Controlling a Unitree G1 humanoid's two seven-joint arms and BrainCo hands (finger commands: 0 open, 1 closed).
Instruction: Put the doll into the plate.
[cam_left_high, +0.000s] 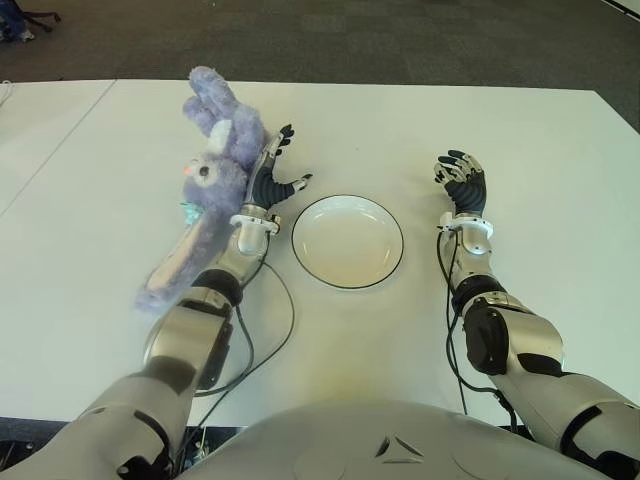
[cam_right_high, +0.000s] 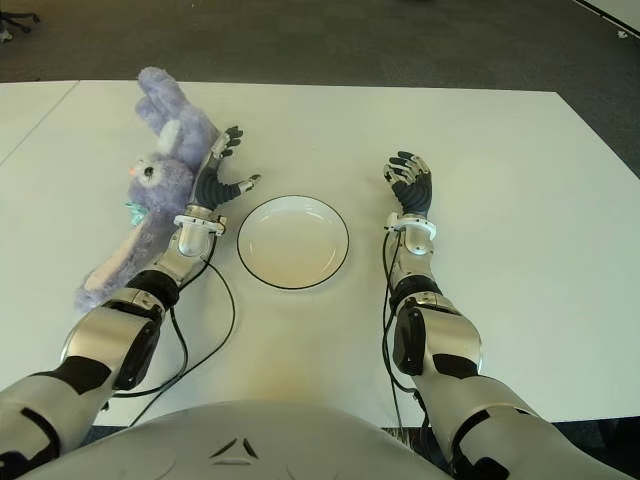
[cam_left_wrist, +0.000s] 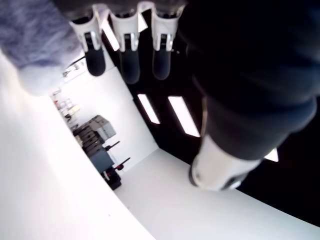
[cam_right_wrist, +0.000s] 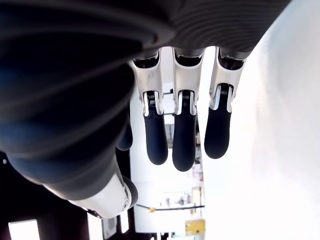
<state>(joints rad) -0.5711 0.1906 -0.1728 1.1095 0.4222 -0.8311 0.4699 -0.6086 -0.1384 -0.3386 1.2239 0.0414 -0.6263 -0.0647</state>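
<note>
on a white table (cam_left_high: 560, 180), 1 purple doll (cam_left_high: 205, 190) lies at the far left, its ears toward the far edge. the left hand (cam_left_high: 272, 180) is just beside the doll's right flank, palm turned toward the plate, fingers spread and thumb out, holding nothing. 1 empty white plate (cam_left_high: 347, 241) with a dark rim sits in the middle. right of it, well apart, the right hand (cam_left_high: 462, 182) shows with fingers loosely curled, also holding nothing.

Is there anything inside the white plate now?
The plate holds nothing; its whole white inside is visible. The doll lies on the table to its left, beside the open left hand. The right hand shows right of the plate.
</note>
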